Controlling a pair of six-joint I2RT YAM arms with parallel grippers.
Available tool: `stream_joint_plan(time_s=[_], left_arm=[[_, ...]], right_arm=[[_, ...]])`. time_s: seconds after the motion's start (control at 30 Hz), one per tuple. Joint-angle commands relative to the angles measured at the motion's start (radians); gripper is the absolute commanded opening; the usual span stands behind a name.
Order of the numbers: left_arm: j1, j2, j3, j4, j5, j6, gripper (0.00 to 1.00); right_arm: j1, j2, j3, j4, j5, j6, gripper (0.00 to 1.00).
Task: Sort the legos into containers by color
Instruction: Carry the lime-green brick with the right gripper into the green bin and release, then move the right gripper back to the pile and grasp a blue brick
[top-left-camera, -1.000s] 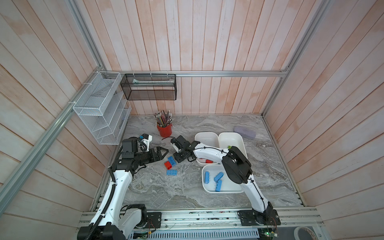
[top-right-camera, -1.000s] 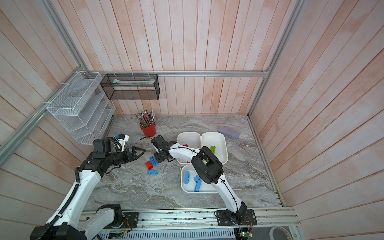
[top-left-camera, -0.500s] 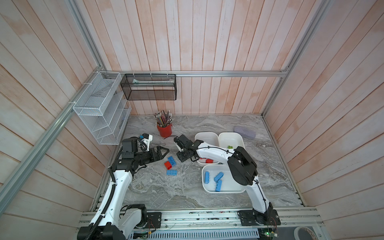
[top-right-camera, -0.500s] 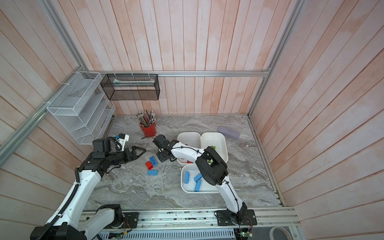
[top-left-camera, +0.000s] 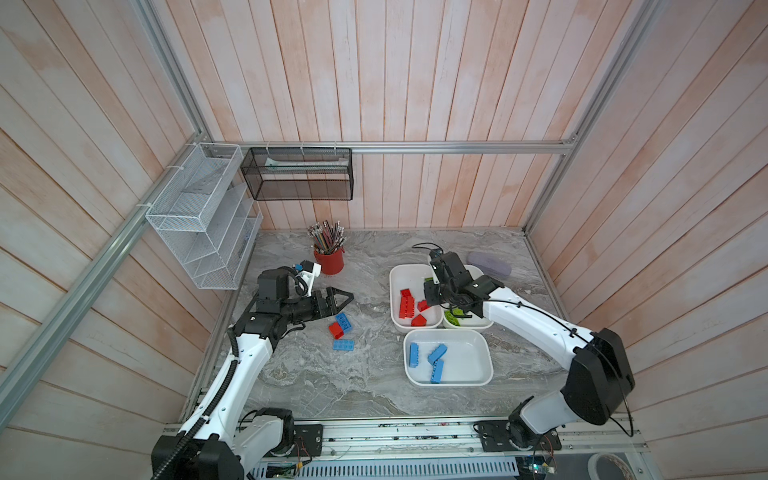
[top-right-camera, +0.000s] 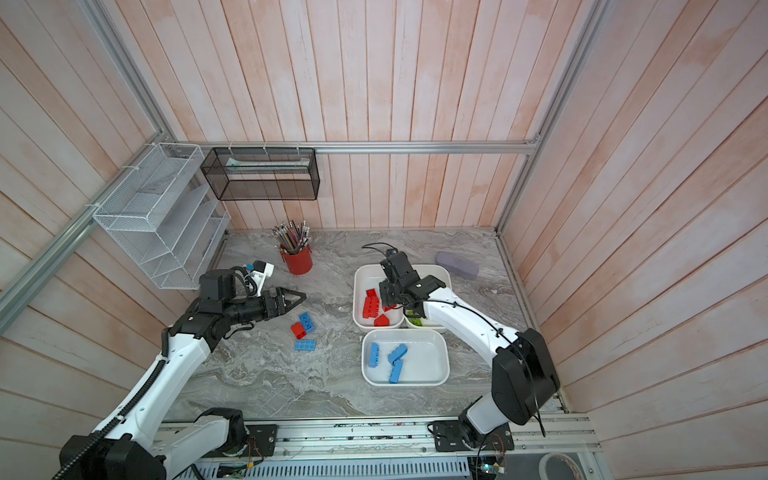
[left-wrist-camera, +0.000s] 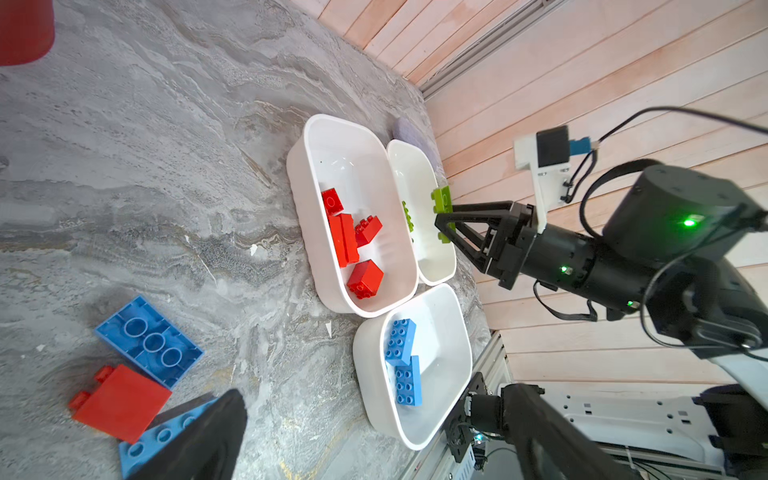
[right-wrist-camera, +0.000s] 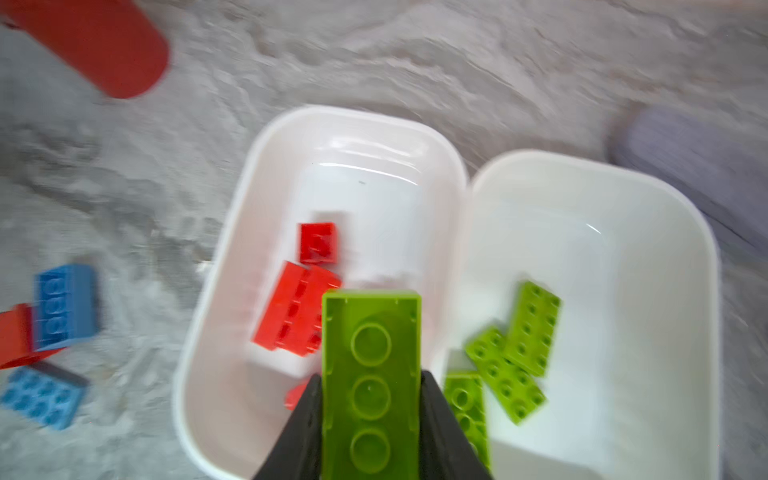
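Three loose legos (top-left-camera: 343, 322) sit left of centre, two blue and one red, close together. The left gripper (top-left-camera: 345, 301) hangs just beside them, jaws wide, holding nothing.

There are three white tubs with rims touching:
- The red tub (top-left-camera: 409, 276) holds five red.
- The green tub (right-wrist-camera: 590, 162) holds three lime.
- The blue tub (top-left-camera: 467, 357), in front, holds three blue.

The right gripper (right-wrist-camera: 370, 376) is clamped on one oblong lime brick (right-wrist-camera: 371, 332) above the red/green seam.

Versus a second ago, the right arm has swung from beside the loose cluster to over the tubs. The left arm has moved slightly right.

Bare marble (top-left-camera: 374, 374) runs between cluster and tubs and along the front. A purple case (top-left-camera: 489, 264) sits by the back right wall.
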Motion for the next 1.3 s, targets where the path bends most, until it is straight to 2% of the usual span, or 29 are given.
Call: stream_joint_plan(time_s=[0.0,0.2,0.37,0.43,0.53,0.63,0.73,0.93,1.27], left_arm=[[-0.016,0.011,0.038,0.049,0.007,-0.014,1.0],[-0.017,0.023,0.044,0.036,-0.004,-0.008,1.0],[-0.017,0.011,0.05,0.0,-0.025,0.012,1.0],[-0.017,0.006,0.057,-0.022,-0.042,0.025,1.0],[0.003,-0.001,0.054,-0.046,-0.059,0.036,1.0],[0.042,-0.014,0.041,-0.064,-0.054,0.046,1.0],[0.074,-0.029,0.038,-0.096,-0.059,0.064,1.0],[0.104,-0.054,0.028,-0.125,-0.082,0.079,1.0],[0.113,-0.065,0.011,-0.142,-0.094,0.093,1.0]], right_arm=[[-0.101,-0.044,-0.109,0.007,0.034,0.021,0.3],[-0.224,-0.017,-0.194,0.134,-0.062,-0.021,0.39],[-0.23,0.044,-0.125,0.105,-0.115,-0.064,0.66],[-0.187,0.03,-0.087,0.089,-0.11,-0.07,0.7],[-0.103,0.01,-0.037,0.096,-0.138,-0.054,0.71],[0.028,0.041,0.023,0.142,-0.182,-0.014,0.72],[0.134,0.123,0.095,0.181,-0.202,0.024,0.74],[0.277,0.316,0.246,0.241,-0.177,0.117,0.77],[0.385,0.624,0.51,0.194,-0.115,0.179,0.83]])
